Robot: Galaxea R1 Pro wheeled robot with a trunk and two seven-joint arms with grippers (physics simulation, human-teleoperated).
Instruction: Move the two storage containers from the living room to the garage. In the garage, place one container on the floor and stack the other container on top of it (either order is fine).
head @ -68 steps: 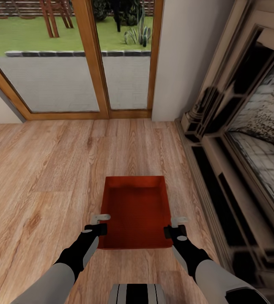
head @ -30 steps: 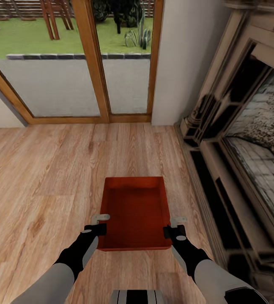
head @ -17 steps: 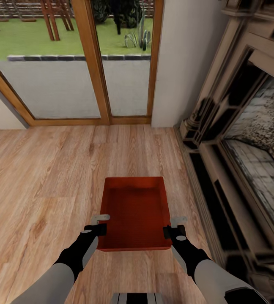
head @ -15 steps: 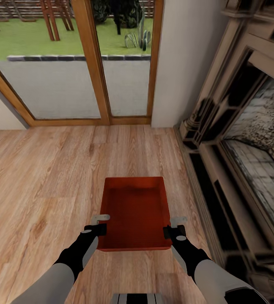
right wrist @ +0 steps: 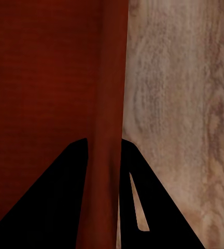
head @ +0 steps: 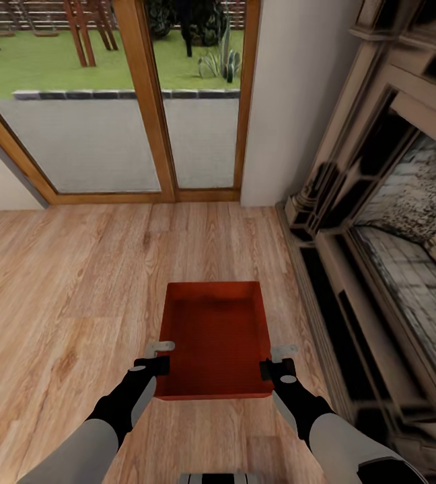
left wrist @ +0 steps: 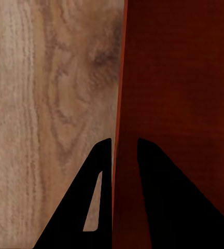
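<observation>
Storage container: red-orange open-top bin, held level above the wood plank floor, in front of the trunk and between both arms; left gripper: clamped on the bin's left wall near the close corner, one finger outside and one inside; right gripper: clamped likewise on the right wall, which is seen between the fingers; fireplace: brick-lined, at right; glazed doors: wood-framed, straight ahead, lawn seen beyond.
</observation>
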